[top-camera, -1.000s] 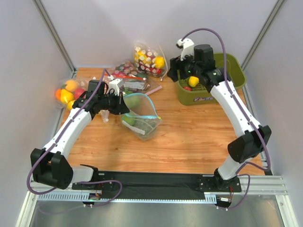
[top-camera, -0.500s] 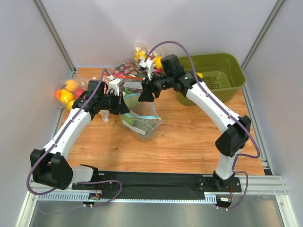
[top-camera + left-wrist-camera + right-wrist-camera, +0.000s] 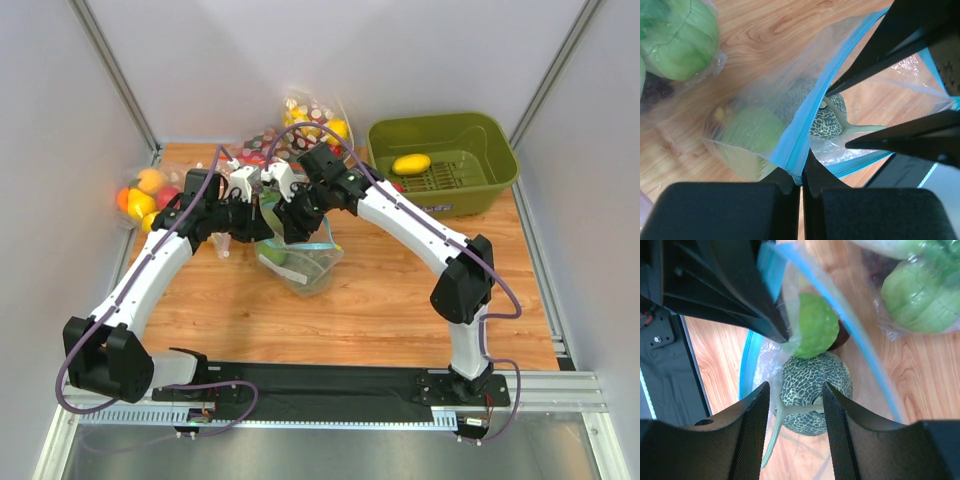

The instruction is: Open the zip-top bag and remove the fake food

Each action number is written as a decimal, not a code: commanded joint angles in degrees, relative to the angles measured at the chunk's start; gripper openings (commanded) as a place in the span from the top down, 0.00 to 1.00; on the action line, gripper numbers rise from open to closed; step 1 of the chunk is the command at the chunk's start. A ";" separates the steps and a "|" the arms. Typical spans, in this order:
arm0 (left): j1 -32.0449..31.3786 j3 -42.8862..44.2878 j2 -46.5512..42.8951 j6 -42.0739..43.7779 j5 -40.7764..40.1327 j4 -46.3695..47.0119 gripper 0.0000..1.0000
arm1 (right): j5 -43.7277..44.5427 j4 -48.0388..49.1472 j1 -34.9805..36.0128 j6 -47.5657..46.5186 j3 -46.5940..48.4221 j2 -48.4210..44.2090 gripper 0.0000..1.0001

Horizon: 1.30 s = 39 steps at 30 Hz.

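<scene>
The zip-top bag (image 3: 312,262) lies open at mid-table, its teal-blue zipper strip (image 3: 799,134) spread wide. My left gripper (image 3: 262,228) (image 3: 801,178) is shut on the strip at the bag's left edge. My right gripper (image 3: 290,226) (image 3: 795,388) is open inside the bag's mouth, its jaws on either side of a grey-green netted melon (image 3: 812,390) (image 3: 828,118), not touching it. A green ball (image 3: 813,325) and a dark purple piece (image 3: 842,335) lie behind the melon. A yellow lemon (image 3: 411,163) rests in the green bin.
The green bin (image 3: 500,165) stands at the back right. A polka-dot bag (image 3: 315,120), a clear bag with a pink-red zipper (image 3: 262,152) and a bag of orange and yellow fruit (image 3: 140,195) lie along the back and left. Another bag of green pieces (image 3: 920,295) sits beside the open bag.
My right arm has swung from the green bin leftward to the bag, leaving the lemon in the bin, and its open jaws are now in the bag's mouth. The left arm has not moved.
</scene>
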 commanded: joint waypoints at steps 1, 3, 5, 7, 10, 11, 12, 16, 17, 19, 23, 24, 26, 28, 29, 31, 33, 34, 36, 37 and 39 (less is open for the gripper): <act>0.27 0.79 -2.04 0.15 1.03 0.73 1.00 | 6.69 -2.99 2.46 -2.45 1.69 0.53 0.52; 0.27 0.70 -2.21 0.24 1.11 0.73 1.00 | 7.57 -3.08 3.34 -2.62 0.38 0.52 0.52; 0.18 0.70 -2.21 0.15 1.20 0.82 1.00 | 8.10 -3.34 4.04 -2.80 -0.24 0.44 0.52; 0.18 0.61 -2.21 -0.03 1.29 0.82 1.00 | 8.28 -3.61 4.74 -3.15 -1.12 0.26 0.52; 0.18 0.70 -2.22 0.06 1.29 0.91 1.00 | 8.63 -3.61 5.01 -2.89 -2.35 0.17 0.51; 0.18 0.70 -2.39 0.06 1.46 0.82 1.00 | 8.98 -3.17 5.01 -2.63 -2.79 0.17 0.51; 0.18 0.61 -2.39 0.15 1.47 0.91 1.00 | 10.37 -2.82 5.01 -2.28 -3.23 0.17 0.51; 0.18 0.61 -2.65 0.15 1.55 1.00 1.00 | 15.65 -0.89 5.01 -0.26 -5.95 -0.27 0.50; 0.18 0.70 -2.65 0.24 1.55 1.00 1.00 | 16.53 0.59 4.93 1.32 -6.30 -0.96 0.50; 0.18 0.70 -2.48 0.32 1.99 0.91 1.00 | 17.33 2.10 4.23 4.13 -6.48 -1.58 0.48; 0.18 0.61 -2.74 0.33 2.43 1.08 1.00 | 14.70 1.49 3.87 3.80 -5.17 -1.59 0.47; 0.18 0.70 -2.74 0.41 2.43 1.09 1.00 | 13.91 1.05 3.96 3.53 -5.08 -1.50 0.47; 0.18 0.61 -2.74 0.32 2.43 1.00 1.00 | 12.68 0.18 4.04 2.92 -5.34 -1.41 0.49; 0.27 0.61 -2.74 0.33 2.43 1.09 1.00 | 12.58 -0.35 4.40 2.30 -5.60 -1.23 0.62; 0.18 0.61 -2.65 0.32 2.35 1.09 1.00 | 12.58 -0.97 4.48 2.30 -5.60 -1.06 0.67; 0.27 0.70 -2.74 0.33 2.34 1.09 1.00 | 12.67 -1.76 4.48 2.39 -5.43 -0.62 0.83; 0.18 0.53 -2.65 0.41 2.34 1.00 1.00 | 13.28 -1.94 4.57 2.56 -5.43 -0.62 0.96; 0.18 0.61 -2.65 0.24 2.34 1.08 1.00 | 14.24 -1.85 4.49 2.82 -5.34 -0.79 1.00; 0.18 0.61 -2.48 0.32 2.34 1.08 1.00 | 15.56 -1.24 4.48 3.44 -4.99 -1.49 1.00; 0.18 0.61 -2.56 0.24 2.26 1.00 1.00 | 16.70 -0.89 4.40 4.49 -4.47 -1.67 1.00; 0.27 0.70 -2.30 0.24 2.17 0.91 1.00 | 16.98 0.52 4.22 5.46 -4.03 -3.16 1.00</act>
